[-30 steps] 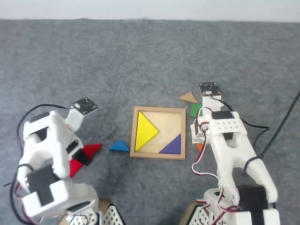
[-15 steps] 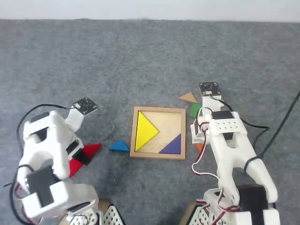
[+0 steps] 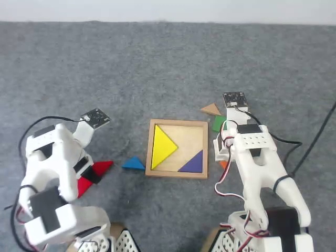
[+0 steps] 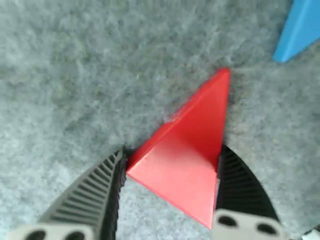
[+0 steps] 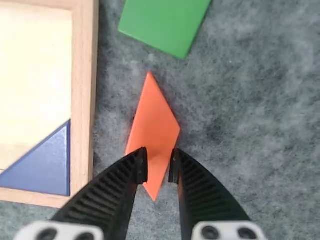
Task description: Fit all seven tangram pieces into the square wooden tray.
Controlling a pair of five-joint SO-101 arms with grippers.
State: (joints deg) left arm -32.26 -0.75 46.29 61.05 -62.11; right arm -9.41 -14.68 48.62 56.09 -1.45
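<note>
My left gripper (image 4: 170, 160) is part open around the red triangle (image 4: 187, 150). One finger is on each side of its wide end, and its sharp tip points away from me across the grey carpet (image 3: 131, 68). From above, the red triangle (image 3: 100, 169) sits well to the left of the tray (image 3: 177, 122). The blue triangle (image 3: 134, 164) lies flat between them, close to the tray's left edge but not touching it. I can see a corner of the blue triangle (image 4: 300, 30) past the red tip, with bare carpet in between.

My right gripper (image 5: 158, 162) is closed tight on the narrow end of the orange piece (image 5: 155, 120). This piece lies flat on the carpet, just beside the tray's right edge (image 5: 84, 75), with a thin strip of carpet between them. The green piece (image 5: 165, 22) lies a little past its far tip, not touching it. From above, a brown triangle (image 3: 211, 109) sits near the green piece (image 3: 219, 123), off the tray's top right corner.

Inside the tray, the yellow triangle (image 3: 161, 147) lies along the left wall. The purple triangle (image 3: 193, 163) fills the bottom right corner, against the wall nearest the orange piece. The wood between them, up to the top right corner, is bare.
</note>
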